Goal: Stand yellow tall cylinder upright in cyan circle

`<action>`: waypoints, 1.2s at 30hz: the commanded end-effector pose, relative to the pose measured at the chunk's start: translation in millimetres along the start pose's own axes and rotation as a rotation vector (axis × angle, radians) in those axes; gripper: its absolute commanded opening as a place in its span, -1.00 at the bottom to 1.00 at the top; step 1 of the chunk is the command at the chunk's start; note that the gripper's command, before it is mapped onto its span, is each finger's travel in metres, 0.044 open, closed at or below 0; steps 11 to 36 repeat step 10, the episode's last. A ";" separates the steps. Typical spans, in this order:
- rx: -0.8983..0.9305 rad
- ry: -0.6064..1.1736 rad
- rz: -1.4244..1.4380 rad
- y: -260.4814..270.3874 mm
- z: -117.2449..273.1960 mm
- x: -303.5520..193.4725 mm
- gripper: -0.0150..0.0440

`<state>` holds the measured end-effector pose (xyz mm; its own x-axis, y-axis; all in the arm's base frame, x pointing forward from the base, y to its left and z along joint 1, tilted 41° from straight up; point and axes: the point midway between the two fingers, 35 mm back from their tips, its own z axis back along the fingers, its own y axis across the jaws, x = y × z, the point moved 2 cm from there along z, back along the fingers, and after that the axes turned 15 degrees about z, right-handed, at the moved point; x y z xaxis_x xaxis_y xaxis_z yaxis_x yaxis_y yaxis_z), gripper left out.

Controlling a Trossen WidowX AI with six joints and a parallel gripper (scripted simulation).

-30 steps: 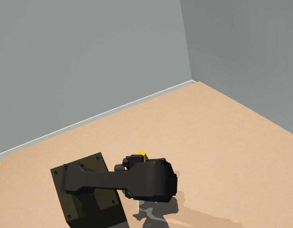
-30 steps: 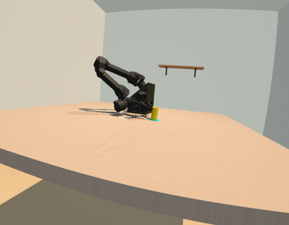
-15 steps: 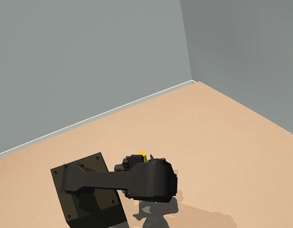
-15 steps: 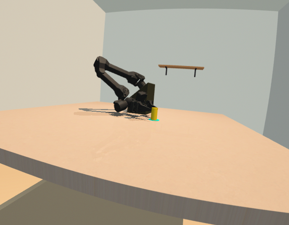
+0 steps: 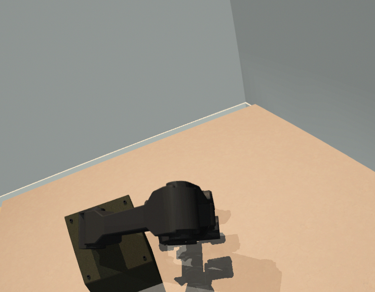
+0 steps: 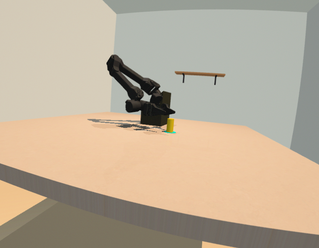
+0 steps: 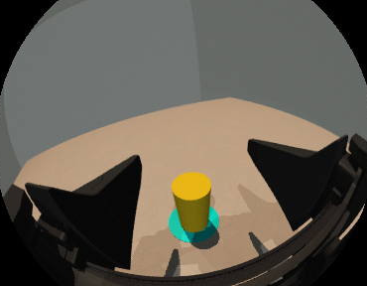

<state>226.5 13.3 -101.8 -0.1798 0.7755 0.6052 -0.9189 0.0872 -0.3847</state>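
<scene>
The yellow tall cylinder point(image 6: 170, 125) point(image 7: 191, 206) stands upright on the cyan circle point(image 6: 174, 131) point(image 7: 177, 227). In the wrist view its base lies within the circle, with cyan showing around it. My gripper point(image 6: 170, 112) point(image 7: 196, 153) is open wide and empty. In the wrist view the fingers stand well apart, one to each side of the cylinder, and do not touch it. In the exterior view the fingertips are above the cylinder's top, on its arm side. The top view shows neither cylinder nor circle; the arm hides the fingers there.
The arm's dark base block point(image 5: 134, 251) point(image 6: 154, 120) stands on the table point(image 5: 291, 173) point(image 6: 154, 165) point(image 7: 167, 129) behind the cylinder in the exterior view. Grey walls rise beyond the table edges. A brown shelf point(image 6: 199, 73) hangs on the back wall, beyond the table.
</scene>
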 end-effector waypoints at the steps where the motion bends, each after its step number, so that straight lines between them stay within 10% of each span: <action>1: -0.001 0.000 -0.002 -3.5 1.6 18.1 0.86; 36: 0.019 0.004 -0.022 -7.0 0.3 47.0 0.86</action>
